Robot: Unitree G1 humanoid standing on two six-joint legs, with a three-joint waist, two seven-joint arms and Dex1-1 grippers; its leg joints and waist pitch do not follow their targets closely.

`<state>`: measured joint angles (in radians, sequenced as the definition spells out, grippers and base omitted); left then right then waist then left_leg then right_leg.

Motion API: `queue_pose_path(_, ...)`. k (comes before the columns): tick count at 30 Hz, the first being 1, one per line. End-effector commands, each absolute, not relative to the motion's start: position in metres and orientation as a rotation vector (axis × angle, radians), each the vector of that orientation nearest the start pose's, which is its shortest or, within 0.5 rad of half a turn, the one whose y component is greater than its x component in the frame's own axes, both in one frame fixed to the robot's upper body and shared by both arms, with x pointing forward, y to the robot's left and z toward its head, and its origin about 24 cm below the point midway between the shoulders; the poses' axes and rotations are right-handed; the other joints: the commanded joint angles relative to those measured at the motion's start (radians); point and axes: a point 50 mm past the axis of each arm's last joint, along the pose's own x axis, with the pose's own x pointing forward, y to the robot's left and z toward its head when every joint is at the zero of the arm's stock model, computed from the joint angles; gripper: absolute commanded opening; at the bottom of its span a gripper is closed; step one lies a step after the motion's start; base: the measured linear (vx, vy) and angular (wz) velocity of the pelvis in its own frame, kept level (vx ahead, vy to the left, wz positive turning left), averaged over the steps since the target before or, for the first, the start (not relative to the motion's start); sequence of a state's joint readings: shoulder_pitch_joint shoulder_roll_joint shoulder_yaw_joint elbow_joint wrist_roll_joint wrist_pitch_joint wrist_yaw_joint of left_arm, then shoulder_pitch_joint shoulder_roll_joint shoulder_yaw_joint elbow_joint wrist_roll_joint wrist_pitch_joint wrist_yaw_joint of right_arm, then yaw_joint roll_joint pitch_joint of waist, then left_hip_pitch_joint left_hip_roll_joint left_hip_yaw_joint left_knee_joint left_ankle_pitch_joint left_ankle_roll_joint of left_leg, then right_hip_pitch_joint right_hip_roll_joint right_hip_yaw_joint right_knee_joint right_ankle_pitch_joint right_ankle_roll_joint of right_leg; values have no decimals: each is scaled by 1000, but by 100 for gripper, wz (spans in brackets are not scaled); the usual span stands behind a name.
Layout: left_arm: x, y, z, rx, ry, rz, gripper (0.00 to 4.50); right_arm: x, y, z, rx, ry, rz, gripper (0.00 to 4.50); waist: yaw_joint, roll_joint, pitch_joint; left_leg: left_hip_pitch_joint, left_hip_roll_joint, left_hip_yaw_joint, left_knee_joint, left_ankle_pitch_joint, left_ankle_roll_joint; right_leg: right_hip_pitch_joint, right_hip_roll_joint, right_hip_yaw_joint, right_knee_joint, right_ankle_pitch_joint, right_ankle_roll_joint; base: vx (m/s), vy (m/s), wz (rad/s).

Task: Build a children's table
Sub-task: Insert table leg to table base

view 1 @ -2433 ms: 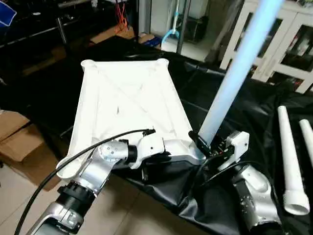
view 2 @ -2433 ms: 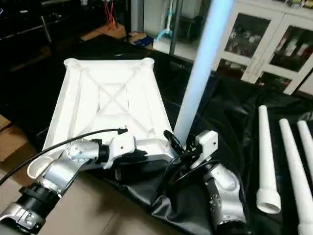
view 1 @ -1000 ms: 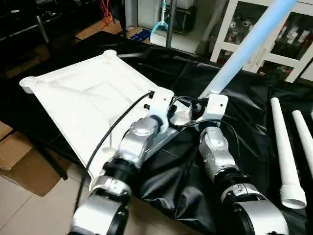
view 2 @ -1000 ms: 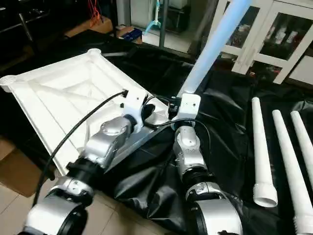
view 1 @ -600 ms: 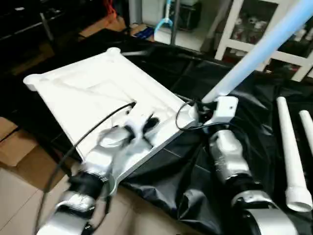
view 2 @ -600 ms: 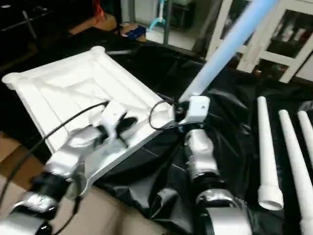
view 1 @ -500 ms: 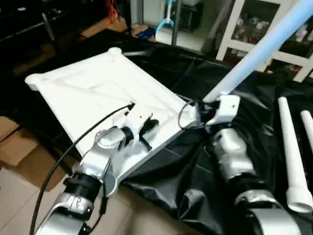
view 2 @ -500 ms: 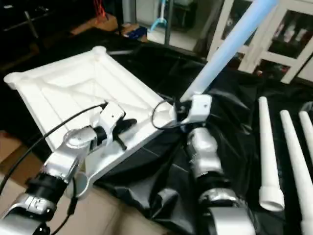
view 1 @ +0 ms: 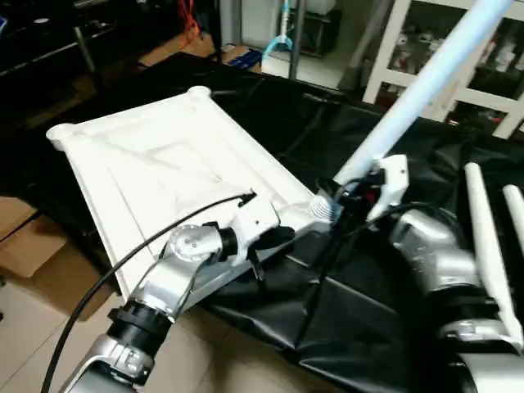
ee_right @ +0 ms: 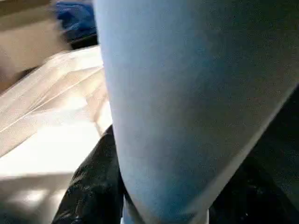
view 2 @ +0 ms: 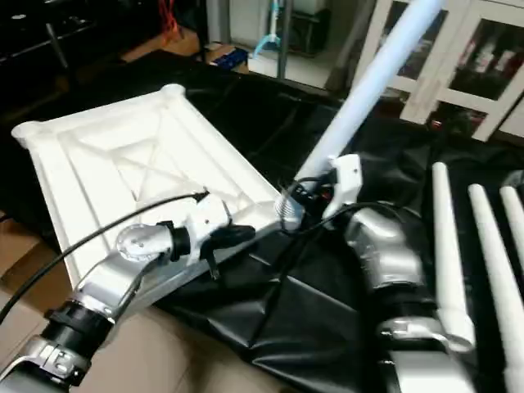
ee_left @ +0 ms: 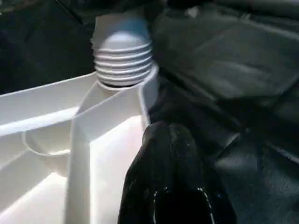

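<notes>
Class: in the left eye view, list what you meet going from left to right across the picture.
Cardboard box → table top → left gripper → threaded end of the held leg → right gripper → loose legs.

Work surface: a desk draped in crumpled black sheeting, glossy in the folds, running across the near and right part of the scene. Floor: pale beige tiles at the near left, with a brown cardboard box lying on them beside the desk. Far right: a white cabinet with glass doors, small items dimly seen on its shelves behind the panes. Far centre: a dark metal upright post, with a light blue curved object next to it on the floor. Far left: dark furniture and orange cables, in shadow.
</notes>
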<state>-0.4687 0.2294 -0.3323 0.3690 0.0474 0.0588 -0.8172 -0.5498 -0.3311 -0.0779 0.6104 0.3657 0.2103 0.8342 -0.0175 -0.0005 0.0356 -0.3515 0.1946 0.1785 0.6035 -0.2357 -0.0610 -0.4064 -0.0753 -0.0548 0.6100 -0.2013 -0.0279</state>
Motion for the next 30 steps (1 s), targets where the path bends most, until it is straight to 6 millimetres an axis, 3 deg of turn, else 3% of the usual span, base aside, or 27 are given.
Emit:
queue_pose_path(1, 302, 79, 50, 450, 175, -1105, 0, 328, -195, 68, 178, 260, 824, 187, 9, -10, -62, 2, 39, -4, -51, 87, 209, 66, -59, 44, -38, 181, -316, 0, 0, 0)
queue_pose_path(6, 300, 80, 44, 483, 195, -1102, 0, 321, -204, 68, 142, 293, 843, 187, 25, -14, -61, 3, 41, -4, -47, 113, 223, 59, -63, 42, -36, 141, -311, 0, 0, 0)
queue_pose_path(9, 298, 82, 39, 514, 203, -1108, 0, 321, -205, 72, 129, 285, 835, 187, 25, -14, -59, 2, 41, -5, -48, 81, 201, 58, -64, 42, -41, 70, -299, 0, 0, 0)
queue_pose_path(13, 298, 83, 39, 517, 185, -1100, 0, 325, -203, 85, 133, 210, 824, 187, 27, -8, -61, 2, 40, -7, -48, 82, 185, 59, -62, 42, -39, 84, -297, 0, 0, 0)
queue_pose_path(14, 304, 84, 46, 460, 155, -1058, 20, 332, -201, 103, 156, 87, 792, 187, 26, -7, -62, 2, 39, -6, -47, 90, 183, 59, -62, 43, -37, 100, -299, 0, 0, 0)
queue_pose_path(15, 304, 84, 47, 455, 152, -1054, 41, 333, -201, 106, 159, 69, 788, 187, 25, -8, -63, 1, 39, -5, -46, 94, 183, 59, -63, 44, -36, 112, -300, 0, 0, 0)
queue_pose_path(16, 311, 86, 59, 364, 109, -1022, 41, 337, -200, 121, 169, -35, 757, 187, 25, -10, -66, 0, 39, -6, -44, 111, 187, 60, -62, 43, -32, 140, -304, 0, 0, 0)
queue_pose_path(20, 315, 93, 77, 227, 49, -1025, 66, 339, -196, 139, 201, -118, 756, 187, 29, -7, -70, -3, 34, -5, -36, 148, 210, 57, -56, 43, -21, 201, -322, 0, 0, 0)
queue_pose_path(22, 316, 106, 95, 86, 8, -1061, 82, 338, -189, 149, 197, -129, 789, 187, 29, -2, -64, -6, 33, -4, -37, 125, 212, 54, -56, 42, -24, 169, -321, 0, 0, 0)
queue_pose_path(26, 322, 119, 128, -110, -99, -1061, 116, 333, -175, 153, 127, -82, 880, 187, 26, 1, -60, -2, 34, -4, -41, 71, 175, 52, -52, 41, -29, 105, -317, 0, 0, 0)
queue_pose_path(27, 326, 116, 150, -208, -181, -1056, 124, 329, -168, 155, 98, -50, 943, 187, 27, -3, -60, -3, 33, -3, -42, 52, 158, 55, -52, 41, -29, 86, -316, 0, 0, 0)
queue_pose_path(29, 327, 113, 160, -255, -214, -1068, 133, 327, -164, 155, 85, -28, 980, 187, 33, 2, -60, 0, 35, -3, -42, 47, 143, 54, -53, 43, -29, 93, -320, 0, 0, 0)
queue_pose_path(30, 326, 105, 174, -317, -256, -1108, 138, 320, -160, 152, 32, 27, 1061, 187, 34, -2, -58, -2, 34, -2, -42, 47, 139, 57, -51, 43, -28, 99, -319, 0, 0, 0)
